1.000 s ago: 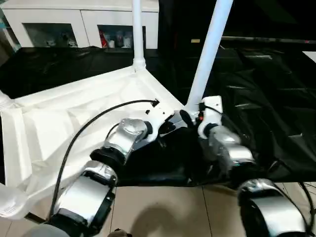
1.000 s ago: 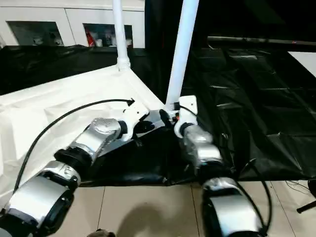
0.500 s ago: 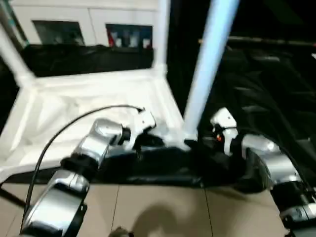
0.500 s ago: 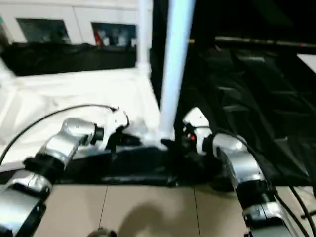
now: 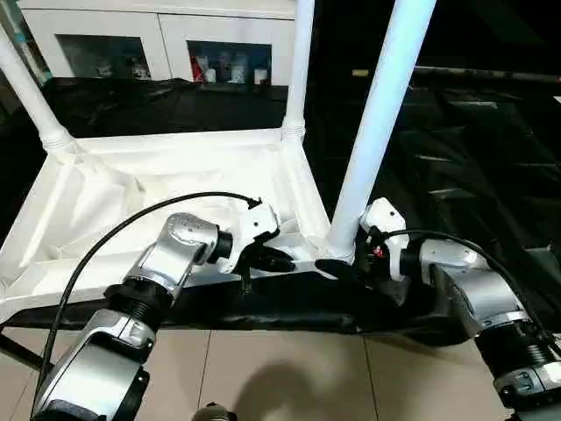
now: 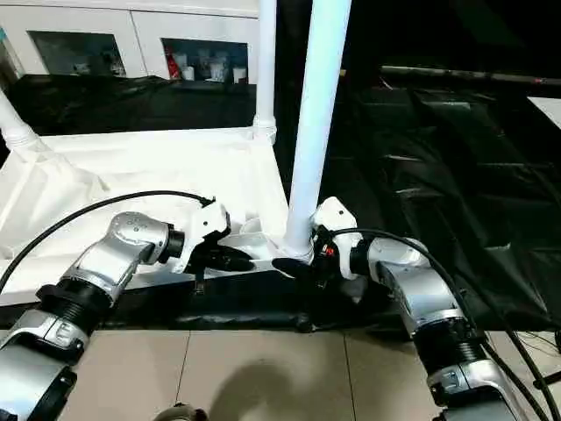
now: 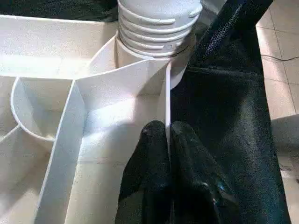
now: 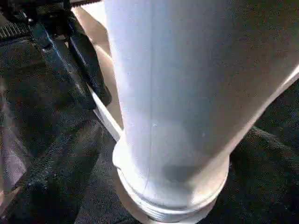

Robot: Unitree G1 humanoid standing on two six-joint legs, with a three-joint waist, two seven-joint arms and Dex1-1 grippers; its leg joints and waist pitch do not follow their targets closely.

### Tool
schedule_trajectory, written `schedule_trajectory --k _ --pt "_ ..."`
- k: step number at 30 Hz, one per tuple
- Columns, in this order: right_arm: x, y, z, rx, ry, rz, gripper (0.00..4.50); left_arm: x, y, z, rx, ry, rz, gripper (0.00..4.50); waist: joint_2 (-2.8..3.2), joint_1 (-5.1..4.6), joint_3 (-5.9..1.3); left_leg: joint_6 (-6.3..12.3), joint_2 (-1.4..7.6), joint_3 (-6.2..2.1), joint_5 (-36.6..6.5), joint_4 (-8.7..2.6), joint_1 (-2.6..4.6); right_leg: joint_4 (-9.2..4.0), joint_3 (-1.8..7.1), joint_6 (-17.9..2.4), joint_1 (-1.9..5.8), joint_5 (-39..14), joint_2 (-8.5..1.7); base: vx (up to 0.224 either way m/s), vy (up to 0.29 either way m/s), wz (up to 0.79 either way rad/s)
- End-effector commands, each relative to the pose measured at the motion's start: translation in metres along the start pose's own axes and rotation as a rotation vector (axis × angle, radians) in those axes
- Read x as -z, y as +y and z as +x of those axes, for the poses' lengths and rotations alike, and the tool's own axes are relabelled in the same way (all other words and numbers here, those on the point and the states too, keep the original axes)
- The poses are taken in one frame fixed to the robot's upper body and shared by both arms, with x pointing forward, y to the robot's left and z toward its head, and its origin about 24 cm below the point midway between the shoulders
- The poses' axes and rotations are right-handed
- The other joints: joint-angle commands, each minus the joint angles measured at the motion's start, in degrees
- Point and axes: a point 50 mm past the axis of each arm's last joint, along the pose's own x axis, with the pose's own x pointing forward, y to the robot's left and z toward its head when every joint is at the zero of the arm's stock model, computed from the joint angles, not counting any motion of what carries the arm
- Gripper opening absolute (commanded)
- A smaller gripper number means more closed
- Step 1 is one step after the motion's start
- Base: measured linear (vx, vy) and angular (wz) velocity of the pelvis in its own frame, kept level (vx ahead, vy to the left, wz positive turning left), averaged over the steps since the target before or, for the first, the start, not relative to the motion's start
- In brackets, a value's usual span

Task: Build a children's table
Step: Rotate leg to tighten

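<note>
The white tabletop [image 5: 131, 189] lies upside down on black cloth, ribs up. Three white legs stand in its corner sockets: the near right leg [image 5: 377, 123], the far right leg [image 5: 300, 61] and the far left leg [image 5: 26, 88]. My left gripper [image 5: 280, 260] is shut on the thin rim wall of the tabletop, just beside the near right socket; in the left wrist view its fingers [image 7: 154, 140] pinch that wall below the leg's threaded base [image 7: 156, 23]. My right gripper [image 5: 337, 267] sits against the foot of the near right leg [image 8: 173, 93], right at the socket.
A white glass-door cabinet [image 5: 158, 35] stands behind. Crumpled black cloth [image 5: 473, 158] covers the ground to the right and under the tabletop. Beige floor tiles [image 5: 280, 377] lie in front. A black cable [image 5: 114, 241] loops over my left forearm.
The whole picture has shifted, so the far left leg is now in sight. Both grippers remain at the near right corner, the left on the rim, the right at the leg's foot.
</note>
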Motion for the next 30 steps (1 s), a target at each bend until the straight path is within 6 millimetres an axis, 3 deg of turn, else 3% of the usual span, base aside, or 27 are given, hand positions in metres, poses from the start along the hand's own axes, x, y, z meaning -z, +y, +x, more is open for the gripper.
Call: schedule_trajectory --k 1,14,19,21,25,26,27,28,30 --pt "0.002 -0.001 -0.003 0.002 0.016 -0.005 4.18 -0.002 -0.002 0.0 0.015 -0.003 0.005 0.0 -0.41 0.02 -4.08 2.57 1.57 -0.36 -8.7 -3.43 1.31 -3.55 2.31 -14.5 2.53 0.0 -3.68 0.0 0.0 0.0" --pt "0.006 -0.001 -0.002 -0.007 0.021 0.001 2.95 -0.001 -0.002 -0.001 0.018 0.003 -0.003 0.0 -0.48 0.02 -4.16 3.11 1.53 -0.33 -7.9 -3.22 1.28 -3.38 2.28 -14.7 2.6 0.7 -3.63 0.0 0.0 0.0" --pt "0.008 -0.002 0.0 0.019 0.016 0.02 2.79 -0.001 -0.001 -0.001 0.004 0.001 -0.007 0.0 -0.51 -0.01 -4.12 2.87 1.53 -0.36 -8.4 -3.24 1.27 -3.43 2.28 -14.6 2.55 -0.3 -3.64 0.0 0.0 0.0" --pt "0.018 -0.007 0.011 0.176 0.019 0.079 2.78 -0.002 0.01 0.003 -0.14 -0.005 -0.048 0.0 -0.35 -0.26 -4.02 2.08 1.43 -0.31 -9.2 -3.27 1.3 -3.55 2.32 -14.6 2.2 -1.6 -3.68 0.0 0.0 0.0" --pt "0.023 -0.009 0.023 0.3 -0.011 0.169 2.76 -0.002 0.019 0.005 -0.258 0.003 -0.07 0.0 -0.52 -0.52 -3.84 -0.01 1.43 -0.54 -12.8 -3.71 1.59 -4.26 2.34 -13.2 2.26 -8.2 -3.77 0.0 0.0 0.0" --pt "0.023 -0.011 0.026 0.347 -0.022 0.199 2.76 -0.002 0.022 0.006 -0.288 0.004 -0.079 0.0 -0.44 -0.72 -3.71 -0.41 1.41 -0.54 -13.8 -3.84 1.66 -4.49 2.43 -12.7 2.05 -9.7 -3.8 0.0 0.0 0.0" --pt "0.025 -0.013 0.034 0.443 -0.036 0.262 2.76 -0.003 0.025 0.008 -0.342 0.003 -0.101 0.0 0.1 -1.07 -3.77 -1.1 1.34 -0.63 -14.5 -3.92 1.62 -4.46 2.47 -12.6 1.92 -10.8 -3.84 0.0 0.0 0.0" --pt "0.025 -0.016 0.041 0.551 -0.044 0.32 2.76 -0.004 0.029 0.011 -0.4 0.003 -0.134 0.0 -0.06 -1.56 -3.81 -2.06 1.34 -0.72 -15.4 -4.04 1.79 -4.55 2.42 -12.6 1.73 -11.7 -3.78 0.0 0.0 0.0" --pt "0.025 -0.019 0.048 0.657 -0.045 0.372 2.76 -0.007 0.033 0.013 -0.457 -0.004 -0.159 0.0 0.21 -1.78 -3.7 -2.62 1.26 -0.86 -15.8 -4.22 1.6 -4.73 2.33 -12.0 1.9 -12.5 -3.72 0.0 0.0 0.0"
